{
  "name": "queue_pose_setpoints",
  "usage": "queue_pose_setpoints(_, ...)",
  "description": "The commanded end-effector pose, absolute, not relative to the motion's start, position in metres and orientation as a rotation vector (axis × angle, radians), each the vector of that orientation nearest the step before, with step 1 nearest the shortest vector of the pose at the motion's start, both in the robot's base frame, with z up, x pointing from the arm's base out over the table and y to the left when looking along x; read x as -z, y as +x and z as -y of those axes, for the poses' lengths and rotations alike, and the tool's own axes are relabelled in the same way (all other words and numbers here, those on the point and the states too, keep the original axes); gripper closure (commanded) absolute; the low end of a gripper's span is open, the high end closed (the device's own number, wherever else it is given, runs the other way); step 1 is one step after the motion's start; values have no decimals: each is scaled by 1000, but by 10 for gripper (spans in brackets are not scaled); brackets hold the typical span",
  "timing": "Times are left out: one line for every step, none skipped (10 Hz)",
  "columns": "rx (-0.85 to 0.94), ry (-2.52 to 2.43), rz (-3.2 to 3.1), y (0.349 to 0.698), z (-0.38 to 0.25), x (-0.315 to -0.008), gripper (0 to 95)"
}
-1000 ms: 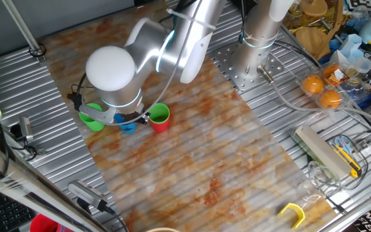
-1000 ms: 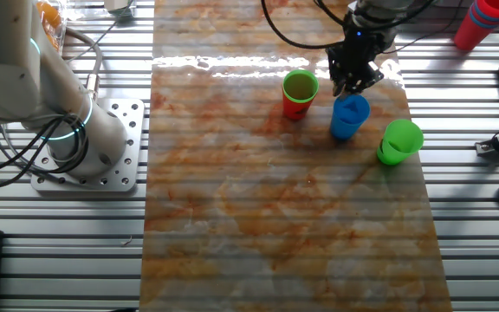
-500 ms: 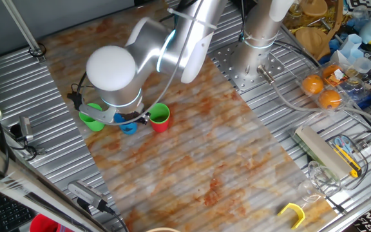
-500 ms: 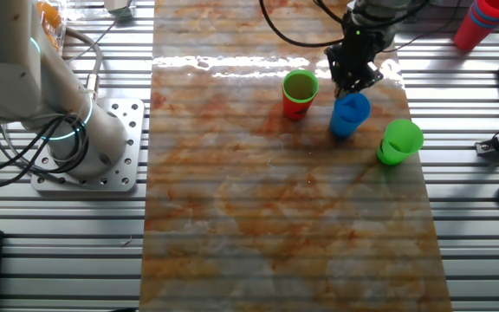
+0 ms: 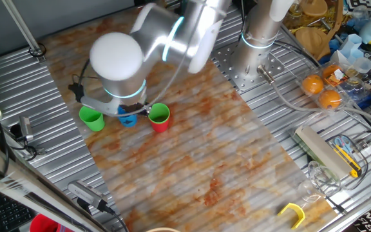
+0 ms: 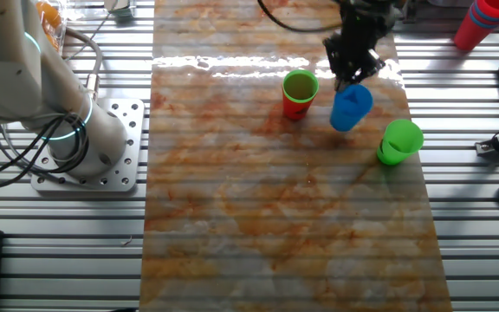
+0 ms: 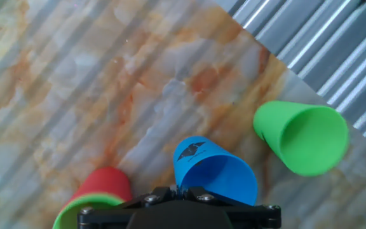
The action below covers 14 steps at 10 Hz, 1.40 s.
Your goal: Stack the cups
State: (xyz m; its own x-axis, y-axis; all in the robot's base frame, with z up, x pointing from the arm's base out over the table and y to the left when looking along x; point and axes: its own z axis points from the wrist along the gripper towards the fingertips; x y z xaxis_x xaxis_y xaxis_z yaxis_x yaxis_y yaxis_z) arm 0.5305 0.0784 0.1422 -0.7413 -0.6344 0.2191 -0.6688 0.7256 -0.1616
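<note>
My gripper [image 6: 353, 74] is shut on the rim of the blue cup [image 6: 351, 106] and holds it slightly tilted, just above the marbled mat. The blue cup also shows in the hand view [image 7: 211, 172], right below the gripper [image 7: 178, 189], and under the arm in one fixed view [image 5: 127, 118]. A red cup [image 6: 297, 106] with a green cup [image 6: 300, 86] nested inside stands to its left. A second green cup [image 6: 399, 141] stands alone on the other side, seen in the hand view [image 7: 304, 137] at right. The red cup shows in the hand view [image 7: 103, 184] at lower left.
The marbled mat [image 6: 275, 217] lies on a ribbed metal table. The arm's base [image 6: 89, 143] stands left of the mat. A stack of red cups [image 6: 483, 22] is at the far right corner. Oranges [image 5: 321, 90], tools and clear containers crowd one side.
The gripper has risen with the blue cup, lifting it off the mat and tilting it slightly. The other cups have not moved.
</note>
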Motion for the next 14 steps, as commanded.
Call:
queue_pose_setpoints(-481,1070,2767,517,-86,-152,950)
queue_pose_setpoints(-511,1082,2769,515,-87,-153,950)
queue_pose_setpoints(-518,1092,2773,515,-86,-154,950)
queue_pose_setpoints(-520,1107,2768,513,-83,-156,950)
queue_pose_setpoints(-519,1115,2762,513,-81,-157,950)
queue_pose_setpoints(-521,1115,2758,513,-79,-156,950)
queue_pose_setpoints(-530,1133,2734,513,-79,-156,950)
queue_pose_setpoints(-534,1136,2727,513,-79,-156,950)
queue_pose_setpoints(-533,1142,2728,513,-79,-156,950)
queue_pose_setpoints(-529,1161,2737,513,-79,-156,950)
queue_pose_setpoints(-526,1168,2751,513,-79,-156,950)
queue_pose_setpoints(-526,1160,2760,513,-79,-156,950)
queue_pose_setpoints(-535,1160,2789,513,-79,-156,950)
queue_pose_setpoints(-538,1168,2791,513,-79,-156,950)
